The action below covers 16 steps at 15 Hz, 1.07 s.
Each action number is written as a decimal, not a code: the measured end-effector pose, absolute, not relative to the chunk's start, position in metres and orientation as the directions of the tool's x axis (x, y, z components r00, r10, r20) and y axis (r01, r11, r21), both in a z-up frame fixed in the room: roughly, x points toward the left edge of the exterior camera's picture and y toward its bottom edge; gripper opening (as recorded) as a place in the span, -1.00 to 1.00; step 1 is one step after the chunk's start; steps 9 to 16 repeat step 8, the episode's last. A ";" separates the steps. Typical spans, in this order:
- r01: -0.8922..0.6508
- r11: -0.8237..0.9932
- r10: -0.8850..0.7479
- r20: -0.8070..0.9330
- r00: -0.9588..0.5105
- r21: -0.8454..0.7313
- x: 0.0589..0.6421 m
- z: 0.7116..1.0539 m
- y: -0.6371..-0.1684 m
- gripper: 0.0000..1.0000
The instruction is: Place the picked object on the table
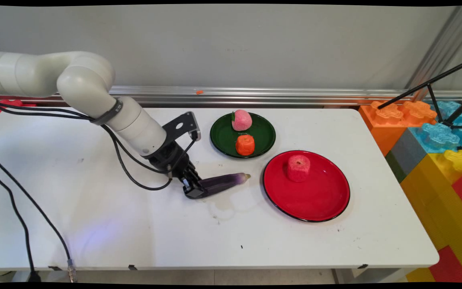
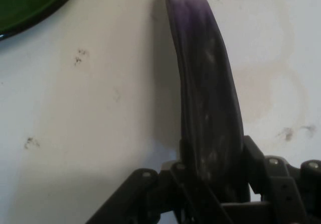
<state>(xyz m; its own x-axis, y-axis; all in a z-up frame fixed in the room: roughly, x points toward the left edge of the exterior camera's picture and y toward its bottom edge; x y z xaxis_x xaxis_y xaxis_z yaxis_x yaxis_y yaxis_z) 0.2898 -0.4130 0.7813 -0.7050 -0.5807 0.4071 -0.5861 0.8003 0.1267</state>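
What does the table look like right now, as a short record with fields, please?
gripper: low at the table, closed around the thick end of the eggplant
eggplant: purple, lying on the white table, tip toward the red plate
red plate: one red fruit
green plate: pink fruit behind, orange fruit in front
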 end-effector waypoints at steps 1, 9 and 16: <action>-0.585 0.801 -0.580 0.407 -0.706 0.126 0.290 0.781 -0.413 -1.00; -0.575 0.810 -0.568 0.401 -0.719 0.117 0.295 0.778 -0.411 1.00; -0.575 0.810 -0.568 0.401 -0.719 0.117 0.295 0.778 -0.411 1.00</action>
